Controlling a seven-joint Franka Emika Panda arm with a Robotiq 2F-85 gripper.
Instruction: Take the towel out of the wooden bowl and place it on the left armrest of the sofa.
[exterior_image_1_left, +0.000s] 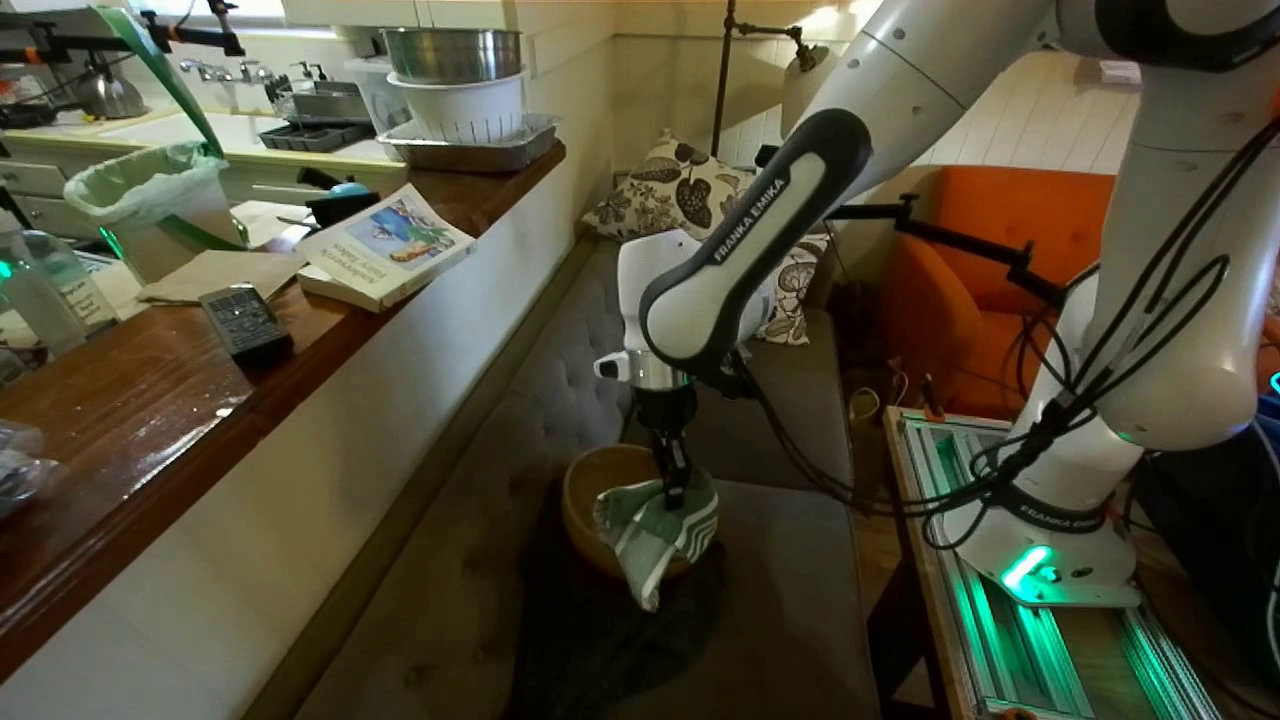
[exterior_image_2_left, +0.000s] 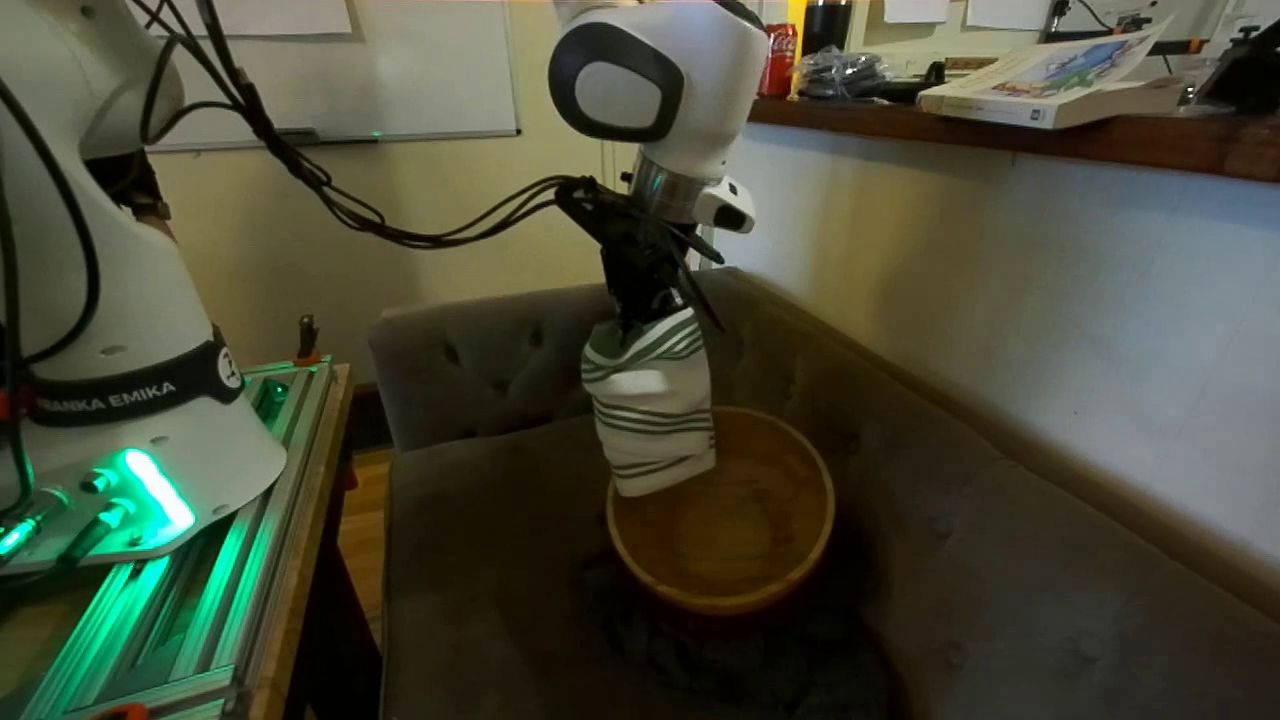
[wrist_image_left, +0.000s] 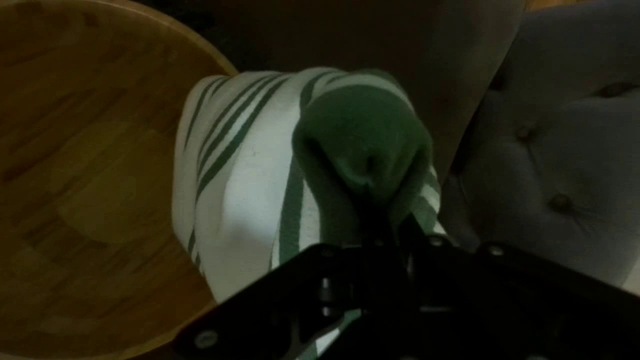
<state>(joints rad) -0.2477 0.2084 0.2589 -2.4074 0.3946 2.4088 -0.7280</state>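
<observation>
Gripper (exterior_image_1_left: 675, 495) is clamped on the towel (exterior_image_2_left: 655, 410); the pinched green fold (wrist_image_left: 362, 127) is shown best in the wrist view. The towel is hung above one side of the bowl (exterior_image_2_left: 745, 520); whether the rim is touched cannot be told. Beyond, the armrest (exterior_image_2_left: 490, 372) of the sofa (exterior_image_2_left: 480, 540) is caught by the wrist view and an exterior view; the armchair (exterior_image_1_left: 1025, 215) and pillows (exterior_image_1_left: 665, 195), by an exterior view alone.
</observation>
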